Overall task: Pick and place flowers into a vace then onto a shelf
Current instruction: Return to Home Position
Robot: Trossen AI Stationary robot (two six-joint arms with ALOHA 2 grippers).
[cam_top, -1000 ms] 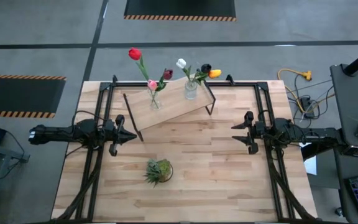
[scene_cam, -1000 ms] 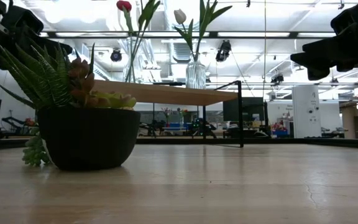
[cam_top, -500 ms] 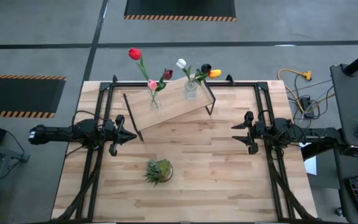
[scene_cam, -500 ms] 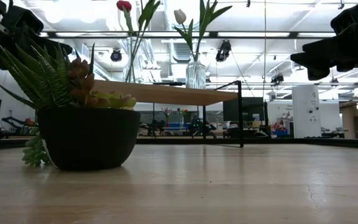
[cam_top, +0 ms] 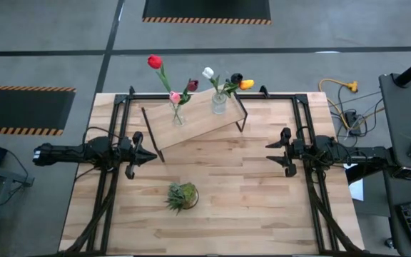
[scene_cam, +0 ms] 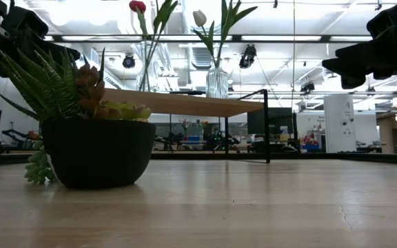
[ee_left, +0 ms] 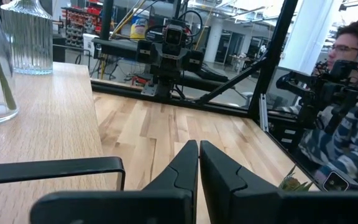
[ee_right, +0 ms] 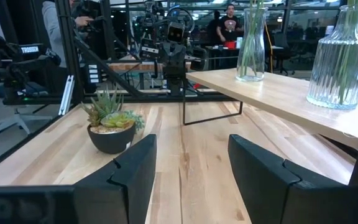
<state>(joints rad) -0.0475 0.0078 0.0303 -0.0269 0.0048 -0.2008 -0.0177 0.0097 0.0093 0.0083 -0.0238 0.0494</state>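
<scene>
The shelf (cam_top: 195,121), a light-wood board on a black frame, stands at the far middle of the table. Two glass vases rest on it by their bases. The left vase (cam_top: 178,116) holds red, pink and maroon flowers (cam_top: 155,62). The right vase (cam_top: 219,104) holds white, dark and orange flowers (cam_top: 207,72). My left gripper (cam_top: 153,155) waits shut at the table's left side, pointing level toward the right, with nothing in it. My right gripper (cam_top: 268,155) waits open at the table's right side, pointing left, its fingers (ee_right: 135,162) apart with nothing between them.
A spiky green plant in a black pot (cam_top: 182,196) stands near the table's front middle, between the two arms. Black frame rails (cam_top: 120,128) run along the table's left and right sides. In the wrist views, people (ee_left: 347,93) show beyond the table.
</scene>
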